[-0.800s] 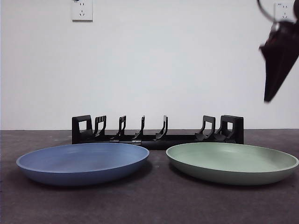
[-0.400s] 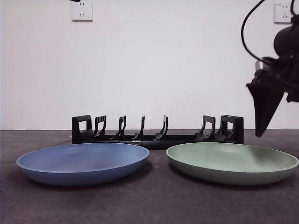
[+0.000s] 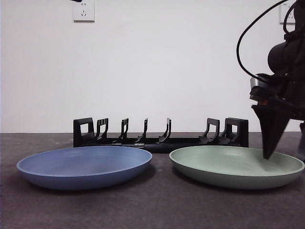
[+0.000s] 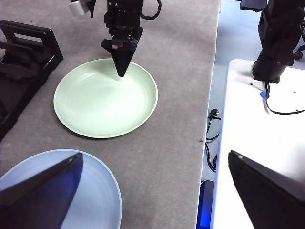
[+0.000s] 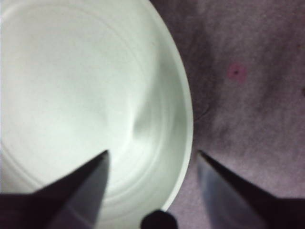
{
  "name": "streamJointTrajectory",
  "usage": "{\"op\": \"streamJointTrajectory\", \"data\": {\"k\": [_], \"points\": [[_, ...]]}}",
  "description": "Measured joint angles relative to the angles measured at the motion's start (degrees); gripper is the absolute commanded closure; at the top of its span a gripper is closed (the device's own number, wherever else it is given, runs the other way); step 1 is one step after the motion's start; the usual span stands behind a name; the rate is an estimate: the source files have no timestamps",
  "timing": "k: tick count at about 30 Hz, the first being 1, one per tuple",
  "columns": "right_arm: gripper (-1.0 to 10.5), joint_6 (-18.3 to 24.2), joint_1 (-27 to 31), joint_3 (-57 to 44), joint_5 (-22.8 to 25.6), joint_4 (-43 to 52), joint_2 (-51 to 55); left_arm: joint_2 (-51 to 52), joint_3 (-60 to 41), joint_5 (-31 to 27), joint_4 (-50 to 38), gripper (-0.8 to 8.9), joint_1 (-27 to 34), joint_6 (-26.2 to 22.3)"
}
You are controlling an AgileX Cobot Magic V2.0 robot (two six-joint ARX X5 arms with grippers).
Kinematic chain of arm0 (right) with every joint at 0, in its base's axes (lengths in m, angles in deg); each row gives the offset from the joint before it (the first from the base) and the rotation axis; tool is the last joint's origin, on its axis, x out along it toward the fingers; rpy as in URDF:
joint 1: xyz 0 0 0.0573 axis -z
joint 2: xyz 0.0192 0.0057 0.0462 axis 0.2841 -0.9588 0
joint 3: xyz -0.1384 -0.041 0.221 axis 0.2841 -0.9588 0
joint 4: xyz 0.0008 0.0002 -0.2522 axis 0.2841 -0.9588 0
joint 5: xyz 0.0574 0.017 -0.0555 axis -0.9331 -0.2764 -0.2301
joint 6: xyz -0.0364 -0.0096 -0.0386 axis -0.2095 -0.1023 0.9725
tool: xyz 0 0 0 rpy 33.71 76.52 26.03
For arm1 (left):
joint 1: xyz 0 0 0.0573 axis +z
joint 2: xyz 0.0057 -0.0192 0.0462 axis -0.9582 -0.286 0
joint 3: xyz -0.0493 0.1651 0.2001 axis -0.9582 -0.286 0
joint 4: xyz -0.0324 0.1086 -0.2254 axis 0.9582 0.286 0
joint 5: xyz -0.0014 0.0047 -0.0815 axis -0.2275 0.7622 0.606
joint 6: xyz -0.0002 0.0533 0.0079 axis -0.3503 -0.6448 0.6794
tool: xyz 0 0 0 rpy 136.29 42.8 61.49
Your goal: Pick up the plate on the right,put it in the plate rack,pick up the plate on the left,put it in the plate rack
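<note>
Right gripper (image 5: 151, 155) jaws parted astride green plate (image 5: 71, 95) rim

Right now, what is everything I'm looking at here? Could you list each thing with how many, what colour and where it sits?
green plate: one, pale green, flat on the table on the right, in front of the rack.
blue plate: one, blue, flat on the table on the left, beside the green one and apart from it.
plate rack: one, black, behind both plates, no plate in it.
table: one, dark grey top, under everything.
wall sockets: two, white, high on the white wall.
right gripper: one, black, jaws open either side of the green plate's rim, low over the plate.
left gripper: one, black, jaws open, held high over the blue plate.
</note>
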State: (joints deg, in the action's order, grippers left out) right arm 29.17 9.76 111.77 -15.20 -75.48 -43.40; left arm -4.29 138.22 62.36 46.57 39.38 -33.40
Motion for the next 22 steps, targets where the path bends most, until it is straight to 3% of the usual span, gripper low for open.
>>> {"op": "streamJointTrajectory", "data": {"k": [2,12,22], "points": [[9.7,0.0,0.0,0.0,0.1,0.5,0.0,0.0,0.0,0.0,0.0,2.16,0.0,0.0],[9.6,-0.5,0.1,0.2,0.0,1.8,0.1,0.0,0.0,-1.1,0.0,2.16,-1.0,-1.0],[9.6,-0.3,1.1,5.1,0.2,-6.9,8.9,-2.3,0.0,-12.6,-0.5,2.16,-8.9,-10.9]]}}
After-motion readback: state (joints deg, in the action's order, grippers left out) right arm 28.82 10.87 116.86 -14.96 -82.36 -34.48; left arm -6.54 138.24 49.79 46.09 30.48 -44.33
